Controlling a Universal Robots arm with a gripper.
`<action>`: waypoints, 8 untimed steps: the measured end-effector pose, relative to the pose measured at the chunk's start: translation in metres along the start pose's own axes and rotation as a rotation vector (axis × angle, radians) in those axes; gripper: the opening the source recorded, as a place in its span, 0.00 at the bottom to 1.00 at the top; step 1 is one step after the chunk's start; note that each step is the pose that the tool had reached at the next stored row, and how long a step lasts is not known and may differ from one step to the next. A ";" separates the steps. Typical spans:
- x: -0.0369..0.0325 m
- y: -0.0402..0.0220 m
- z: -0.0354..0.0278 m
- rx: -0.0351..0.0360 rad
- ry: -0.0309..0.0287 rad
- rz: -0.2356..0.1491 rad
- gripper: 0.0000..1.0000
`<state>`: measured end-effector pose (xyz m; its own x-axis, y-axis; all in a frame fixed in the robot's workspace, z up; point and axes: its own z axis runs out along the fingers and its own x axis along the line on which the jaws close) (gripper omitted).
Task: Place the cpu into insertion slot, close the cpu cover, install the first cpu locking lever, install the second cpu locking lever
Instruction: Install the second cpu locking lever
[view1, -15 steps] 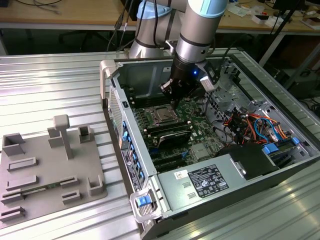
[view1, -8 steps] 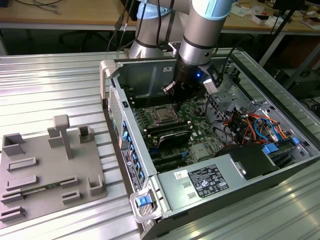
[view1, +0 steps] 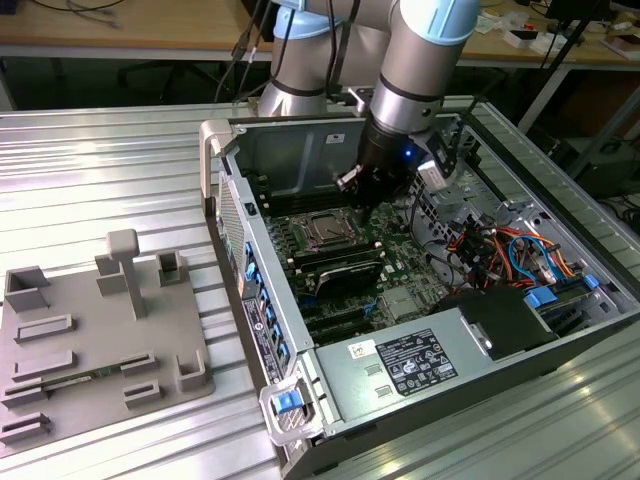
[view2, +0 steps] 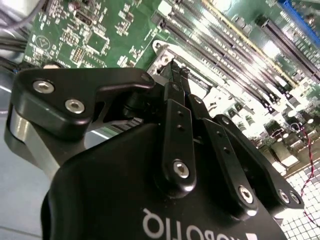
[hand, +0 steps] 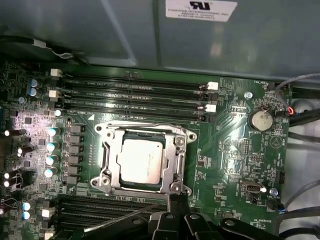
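Observation:
The cpu (hand: 141, 160), a dull silver square, lies flat in the insertion slot (hand: 172, 176). The cpu cover (hand: 112, 159), a silver frame, is down over it, and the chip shows through its window. A thin locking lever (hand: 122, 216) slants away from the socket's edge beside my fingertips and is not latched. My gripper (hand: 176, 198) hovers at that edge with its black fingers (view2: 178, 125) drawn together at the tip (view2: 173, 67). In the exterior view my gripper (view1: 362, 198) hangs just to the right of the socket (view1: 325, 231) inside the open computer case.
Long black memory slots (hand: 135, 90) run along both sides of the socket. A coin battery (hand: 261, 119) and cables (hand: 300, 115) sit to one side. In the exterior view a power supply (view1: 415, 362) and cable bundles (view1: 500, 250) fill the case, and a grey fixture plate (view1: 100, 340) lies at its left.

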<state>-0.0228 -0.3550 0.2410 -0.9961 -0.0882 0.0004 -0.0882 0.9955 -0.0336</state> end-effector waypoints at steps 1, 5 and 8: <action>-0.0016 -0.0008 0.0000 -0.0001 0.0016 0.000 0.11; -0.0025 -0.0013 0.0000 -0.0001 0.0021 0.000 0.11; -0.0026 -0.0013 0.0000 -0.0001 0.0021 0.000 0.11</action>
<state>-0.0201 -0.3560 0.2411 -0.9961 -0.0881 0.0025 -0.0881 0.9955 -0.0335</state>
